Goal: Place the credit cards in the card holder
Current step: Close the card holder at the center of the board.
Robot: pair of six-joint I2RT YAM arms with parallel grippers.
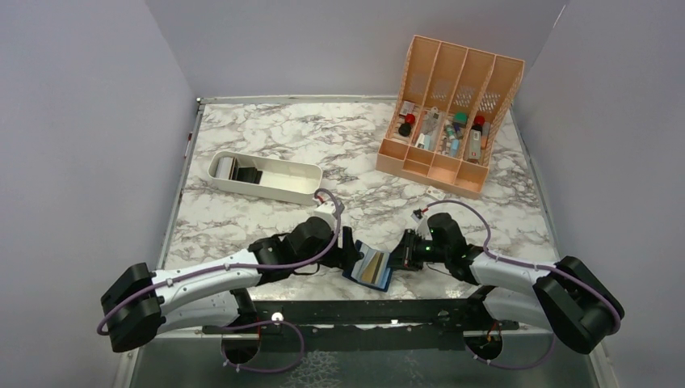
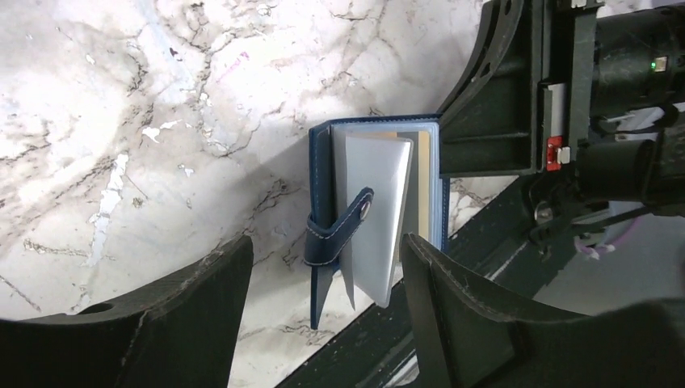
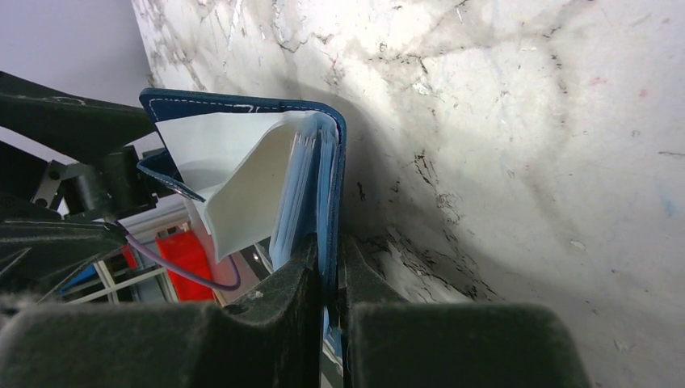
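The navy card holder point(image 1: 370, 267) stands open near the table's front edge, between my two grippers. My right gripper point(image 1: 401, 255) is shut on one edge of the card holder point(image 3: 242, 105), its fingers point(image 3: 275, 323) pinching the blue cover. My left gripper point(image 1: 350, 249) is open, and its fingers point(image 2: 194, 315) stand either side of the card holder point(image 2: 327, 202) without touching it. The snap tab point(image 2: 339, 234) hangs over a pale inner pocket point(image 2: 376, 210). A tan credit card point(image 2: 422, 190) shows inside the pockets, also gold-toned from above point(image 1: 374, 264).
A white oblong tray point(image 1: 279, 187) at the left middle holds a few dark and pale flat things point(image 1: 242, 172). An orange slotted file organizer point(image 1: 449, 113) with small items stands at the back right. The black frame rail point(image 1: 363, 311) runs along the table's front edge.
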